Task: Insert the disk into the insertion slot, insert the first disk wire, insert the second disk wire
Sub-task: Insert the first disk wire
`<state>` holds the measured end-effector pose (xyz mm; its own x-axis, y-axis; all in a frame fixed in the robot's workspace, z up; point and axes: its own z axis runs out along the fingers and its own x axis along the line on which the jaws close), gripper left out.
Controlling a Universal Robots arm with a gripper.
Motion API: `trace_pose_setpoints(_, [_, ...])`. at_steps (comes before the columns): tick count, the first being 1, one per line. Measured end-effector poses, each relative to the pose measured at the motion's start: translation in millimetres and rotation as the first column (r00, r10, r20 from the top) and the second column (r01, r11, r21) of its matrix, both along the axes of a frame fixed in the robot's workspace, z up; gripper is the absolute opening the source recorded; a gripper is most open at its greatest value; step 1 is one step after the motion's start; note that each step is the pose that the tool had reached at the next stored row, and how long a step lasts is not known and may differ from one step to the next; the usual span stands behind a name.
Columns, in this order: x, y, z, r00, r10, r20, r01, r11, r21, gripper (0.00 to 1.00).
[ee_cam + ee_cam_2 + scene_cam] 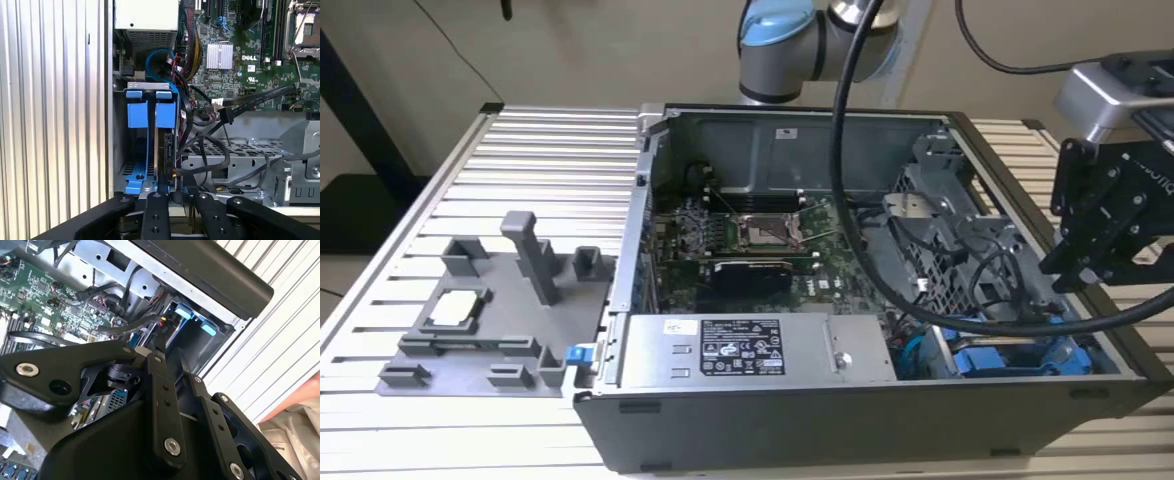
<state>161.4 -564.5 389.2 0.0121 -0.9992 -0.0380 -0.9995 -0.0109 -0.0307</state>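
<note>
Here, in the exterior view, an open computer case [854, 400] lies on a ribbed metal table [520, 160]. The gripper [1067, 268] hangs over the case's corner on the exterior view's right, above the insertion slot [1014, 358], where blue fittings show beside the grey power-supply box [754, 350]. A grey fixture [534, 260] rests on the table on the exterior view's left, well apart from the gripper. In the second wrist view, the gripper [170, 347] points into the blue-lined insertion slot [200, 327], with black cables [120, 327] just beside its tip. In the first wrist view, the disk [167, 147] stands edge-on inside the insertion slot [131, 170], blue carrier parts alongside it. The gripper [176, 191] sits at the disk's near edge among black cables [210, 150]. The claw is partly open; whether it is holding anything cannot be told.
</note>
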Motion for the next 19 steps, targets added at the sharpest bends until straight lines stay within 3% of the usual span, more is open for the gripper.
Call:
trace_pose_setpoints(9, [-13.2, 24.4, -0.9, 1.0, 0.0, 0.0, 0.0, 1.0, 0.0, 0.27])
trace_pose_setpoints(19, [-50.9, 37.3, -4.5, 1.0, 0.001, 0.0039, -0.001, 1.0, 0.0003, 0.27])
